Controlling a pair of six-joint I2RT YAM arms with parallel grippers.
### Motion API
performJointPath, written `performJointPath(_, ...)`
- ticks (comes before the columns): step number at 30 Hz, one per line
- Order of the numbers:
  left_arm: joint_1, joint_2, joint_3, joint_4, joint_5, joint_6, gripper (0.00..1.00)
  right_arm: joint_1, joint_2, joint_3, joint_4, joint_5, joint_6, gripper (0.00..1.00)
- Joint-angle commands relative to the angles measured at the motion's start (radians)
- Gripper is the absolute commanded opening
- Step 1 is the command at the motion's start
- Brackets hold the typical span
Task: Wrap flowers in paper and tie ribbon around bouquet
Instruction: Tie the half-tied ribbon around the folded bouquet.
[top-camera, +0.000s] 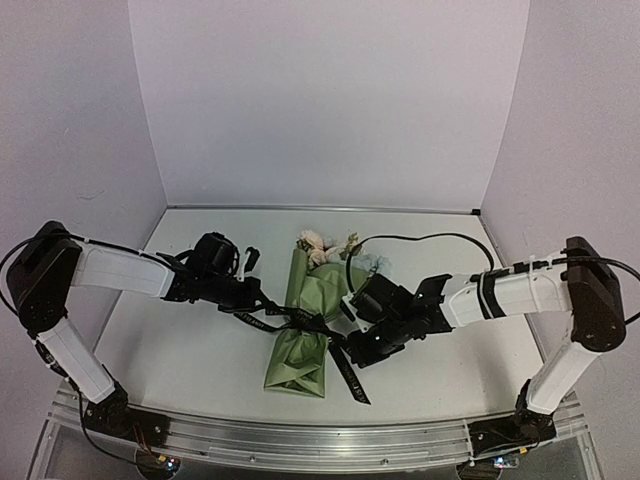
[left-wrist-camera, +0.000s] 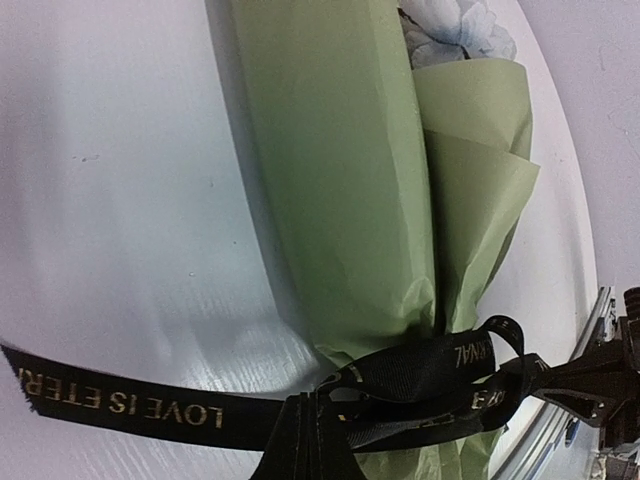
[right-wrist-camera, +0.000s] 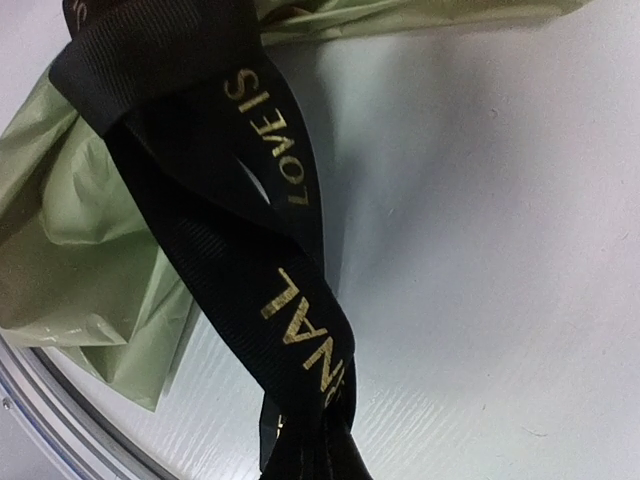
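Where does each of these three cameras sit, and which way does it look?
Top: fixed above and behind, looking down at the table; left arm and right arm show.
Left wrist: on the left arm, facing bouquet and ribbon; own fingers unclear.
Right wrist: on the right arm, close on the ribbon; fingers unclear.
Shared: ribbon and bouquet.

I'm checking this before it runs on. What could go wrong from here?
The left gripper and right gripper are shut on the ribbon on opposite sides. An uneven pull could drag the bouquet, which nothing else holds down. The ribbon cinches the paper at its waist, so more tension might crush or tear it. The knot looks loose and may slip.
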Motion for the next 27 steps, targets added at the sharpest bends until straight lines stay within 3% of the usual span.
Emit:
performJointPath(1, 0.009, -0.071, -0.015, 0.014, -0.088, -0.049, 0.0, -0.005, -0.046, -0.019, -0.027, 0.025, 0.016, 0.0)
performJointPath(8, 0.02, -0.158, -0.047, -0.016, -0.228, -0.089, 0.0, -0.015, -0.065, -0.042, -0.089, 0.074, 0.0, 0.0)
performJointPath(18, 0.029, -0.189, -0.079, -0.043, -0.275, -0.125, 0.0, -0.034, -0.08, -0.055, -0.182, 0.171, -0.002, 0.0)
performJointPath(27, 0.034, -0.187, -0.151, -0.074, -0.381, -0.252, 0.0, -0.077, -0.091, -0.077, -0.248, 0.254, 0.074, 0.0)
